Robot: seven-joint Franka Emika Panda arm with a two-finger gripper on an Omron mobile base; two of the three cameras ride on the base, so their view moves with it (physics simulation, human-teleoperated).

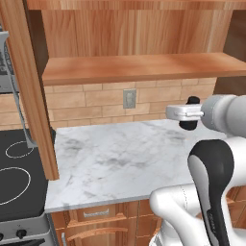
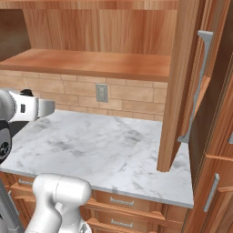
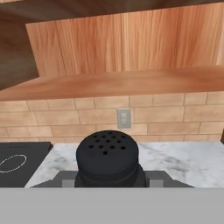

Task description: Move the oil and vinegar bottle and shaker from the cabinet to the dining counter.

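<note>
Overhead, open reddish-brown cabinet (image 1: 139,67) with bare plank shelf, above marble worktop (image 1: 115,163) backed by tan brick. Gripper (image 3: 109,181) clamped on black shaker (image 3: 108,158), held in air over worktop, perforated cap facing camera.

A white-grey marble counter (image 1: 110,168) meets a tan brick backsplash (image 1: 86,103) holding a grey wall outlet (image 1: 129,98). A black stovetop (image 1: 17,178) with white burner rings sits just beside it. Wooden drawers (image 2: 123,202) run beneath.
</note>
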